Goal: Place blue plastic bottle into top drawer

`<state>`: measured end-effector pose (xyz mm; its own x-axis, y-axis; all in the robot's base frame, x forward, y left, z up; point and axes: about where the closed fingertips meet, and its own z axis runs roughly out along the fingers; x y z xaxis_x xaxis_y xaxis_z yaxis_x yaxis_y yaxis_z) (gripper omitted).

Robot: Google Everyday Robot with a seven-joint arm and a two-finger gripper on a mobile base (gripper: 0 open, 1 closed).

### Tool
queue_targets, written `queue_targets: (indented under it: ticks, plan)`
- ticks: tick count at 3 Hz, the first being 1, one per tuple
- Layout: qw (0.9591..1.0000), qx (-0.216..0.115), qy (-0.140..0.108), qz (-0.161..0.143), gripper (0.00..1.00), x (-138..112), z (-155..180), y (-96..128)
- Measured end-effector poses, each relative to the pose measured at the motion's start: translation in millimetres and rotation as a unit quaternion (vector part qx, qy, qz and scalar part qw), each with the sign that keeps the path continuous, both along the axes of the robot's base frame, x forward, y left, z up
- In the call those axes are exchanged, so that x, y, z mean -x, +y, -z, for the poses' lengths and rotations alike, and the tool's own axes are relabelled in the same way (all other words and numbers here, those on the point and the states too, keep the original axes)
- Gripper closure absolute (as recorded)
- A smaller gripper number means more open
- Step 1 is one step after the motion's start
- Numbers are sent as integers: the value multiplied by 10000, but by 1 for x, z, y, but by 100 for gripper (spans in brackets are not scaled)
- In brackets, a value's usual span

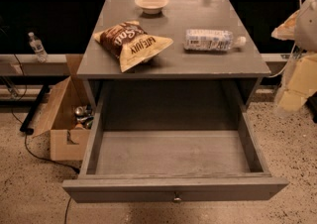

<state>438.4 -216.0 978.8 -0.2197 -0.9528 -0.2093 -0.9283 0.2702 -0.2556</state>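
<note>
The blue plastic bottle (212,39) lies on its side on the right part of the grey cabinet top (198,64), white cap pointing right. The top drawer (173,153) is pulled fully open below, its inside bare, with a small round metal knob (176,198) on the front panel. My gripper (293,94) and arm appear as pale blurred shapes at the right edge, beside the cabinet's right side, higher than and right of the bottle, not touching it.
A brown and yellow chip bag (131,43) lies on the left of the top, a small pale bowl (151,3) at the back. An open cardboard box (67,119) with metal items stands on the floor at left. A small clear bottle (37,47) stands far left. Cables cross the floor.
</note>
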Motion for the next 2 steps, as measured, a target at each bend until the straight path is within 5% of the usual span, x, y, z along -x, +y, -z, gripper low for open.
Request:
queue_targets:
  ticks: [2]
  plan:
    - [10000,-76,-3,-13,0,-14,4,0]
